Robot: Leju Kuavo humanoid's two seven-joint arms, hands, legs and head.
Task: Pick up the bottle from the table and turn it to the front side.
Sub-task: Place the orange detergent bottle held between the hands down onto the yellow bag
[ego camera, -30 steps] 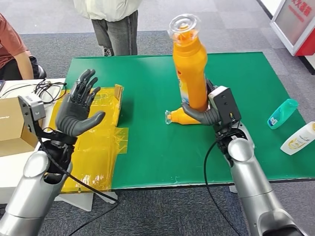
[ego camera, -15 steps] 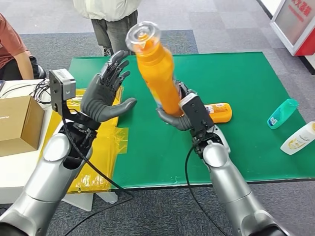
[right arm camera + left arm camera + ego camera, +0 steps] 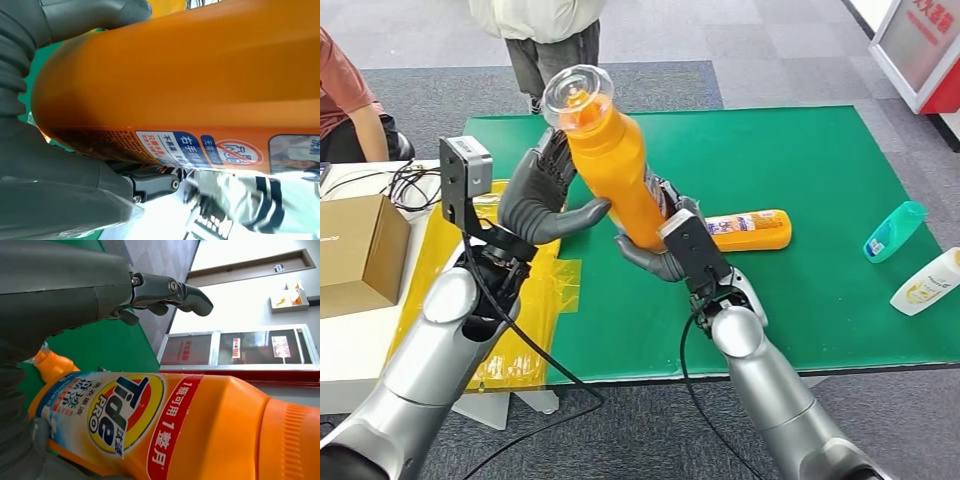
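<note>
Bottle [image 3: 614, 160] base hidden by right robot hand [image 3: 660, 255]

Green table [image 3: 810, 300] w/ three bottles [image 3: 746, 229]

The orange bottle [image 3: 211, 430] is showing its front label in the left wrist view: a round yellow-and-orange emblem reading "Tide PRO", with a red band beside it carrying white Chinese characters and the numeral "1". In the right wrist view, its back label [image 3: 196, 150] is bearing small print, too fine to read.
</note>
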